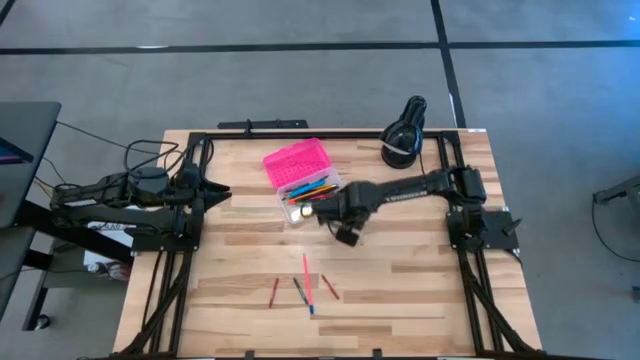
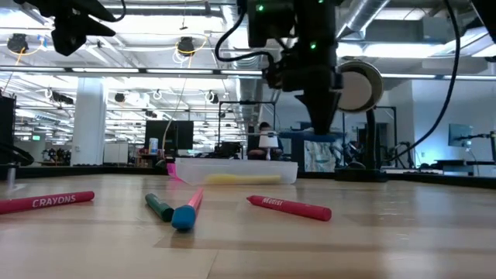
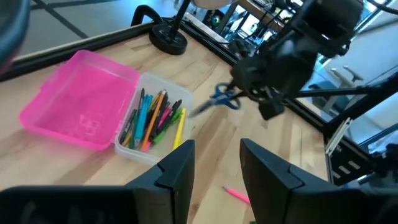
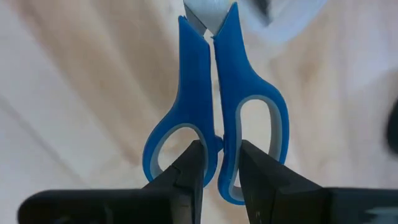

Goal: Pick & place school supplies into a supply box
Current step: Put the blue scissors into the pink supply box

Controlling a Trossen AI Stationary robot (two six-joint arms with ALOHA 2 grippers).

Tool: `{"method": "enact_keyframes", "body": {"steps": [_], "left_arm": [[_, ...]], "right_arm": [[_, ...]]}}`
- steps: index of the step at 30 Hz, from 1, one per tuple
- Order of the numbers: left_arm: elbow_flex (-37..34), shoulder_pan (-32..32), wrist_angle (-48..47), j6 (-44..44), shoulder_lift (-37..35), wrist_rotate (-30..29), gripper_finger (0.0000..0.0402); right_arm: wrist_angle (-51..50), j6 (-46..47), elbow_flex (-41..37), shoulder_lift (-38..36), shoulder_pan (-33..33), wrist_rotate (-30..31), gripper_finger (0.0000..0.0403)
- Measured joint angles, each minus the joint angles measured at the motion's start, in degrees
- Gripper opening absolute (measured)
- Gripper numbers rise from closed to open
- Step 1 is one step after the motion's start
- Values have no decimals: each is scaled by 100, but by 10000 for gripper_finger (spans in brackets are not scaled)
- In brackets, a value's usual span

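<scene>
Right gripper [image 4: 216,171]: jaws pinched on the handles of the blue scissors [image 4: 214,106], held in the air just beside the box, blades toward it.
Left gripper [image 3: 214,165]: at the bench's left edge, jaws apart, holding nothing.
Box [image 1: 300,175]: open, pink lid laid flat, pens and pencils [image 3: 152,118] in the clear base.
Bench [image 1: 400,280]: four crayons and pens [image 1: 305,285] lie loose near the front edge.
</scene>
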Motion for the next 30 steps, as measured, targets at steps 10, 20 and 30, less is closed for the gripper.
{"method": "enact_keyframes", "body": {"steps": [10, 20, 30], "left_arm": [[0, 0, -40, -375, 0, -10, 121], [0, 2, -42, -533, 2, -306, 121], [0, 0, -44, -535, 1, -417, 121]], "right_arm": [[779, -2325, 258, -7, -874, 291, 66], [1960, -3717, 258, -7, -1197, 171, 66], [2341, -4303, 266, 127, -1297, 66, 66]]}}
